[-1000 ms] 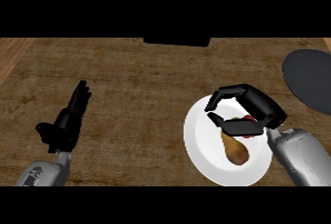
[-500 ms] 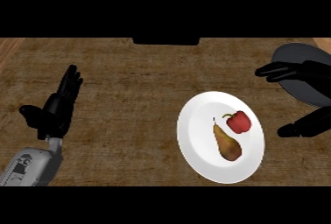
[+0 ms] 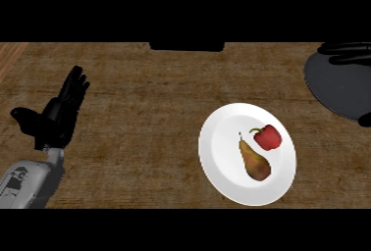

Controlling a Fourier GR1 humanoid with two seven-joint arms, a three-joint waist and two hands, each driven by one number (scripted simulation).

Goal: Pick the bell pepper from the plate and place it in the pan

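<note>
A red bell pepper lies on the white plate, beside a brown pear. The dark grey pan sits at the right edge, partly cut off. My right hand reaches over the pan's far rim with its fingers spread and nothing in them. It is well away from the pepper and mostly out of view. My left hand rests open at the left, fingers up, far from the plate.
The wooden counter stretches between my left hand and the plate. A dark object sits at the counter's far edge, top centre.
My right hand has lifted off the plate and swung up and right to the pan, holding nothing. The pepper and pear stay on the plate. My left hand shifted slightly.
</note>
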